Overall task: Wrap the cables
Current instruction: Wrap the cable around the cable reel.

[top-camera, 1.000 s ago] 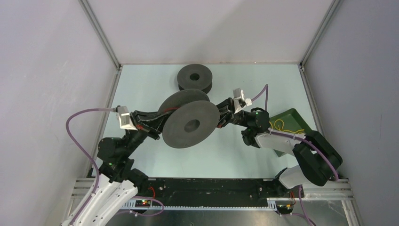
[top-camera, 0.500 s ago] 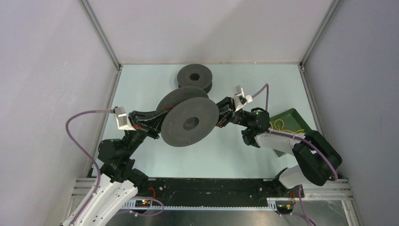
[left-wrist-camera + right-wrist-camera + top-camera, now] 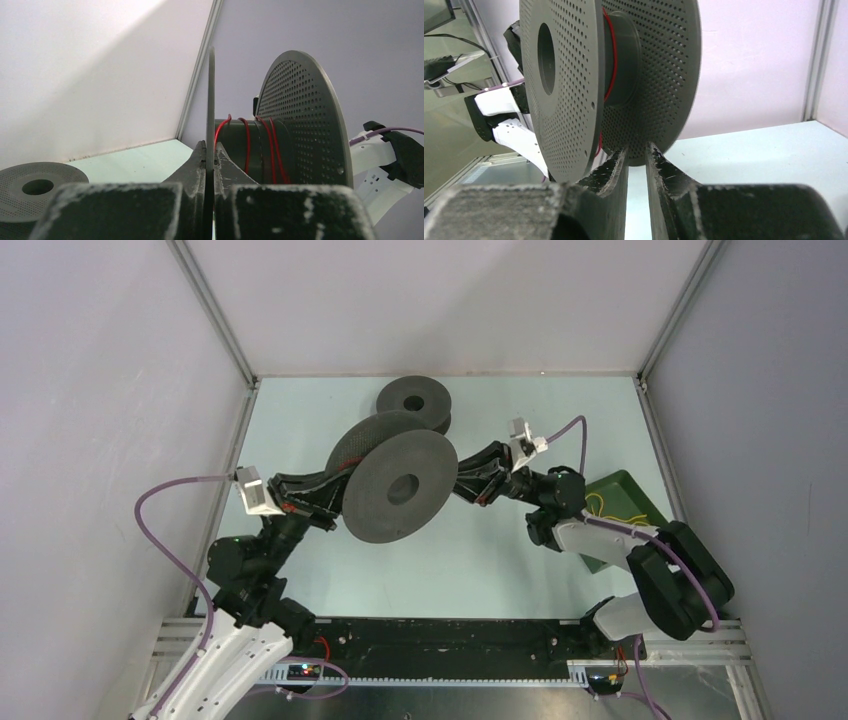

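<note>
Around perforated spool, possibly slack red cable

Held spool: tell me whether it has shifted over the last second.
Yes. The held spool has moved up the top view and slightly left, toward the flat spool lying behind it, whose near edge it now overlaps.

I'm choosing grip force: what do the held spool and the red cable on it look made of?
The held spool looks like moulded plastic, matte dark grey; its thin flanges are evenly perforated and show no metallic shine. The red cable is likely a plastic-sheathed cord, smooth and thin; it bends tightly round the hub.
</note>
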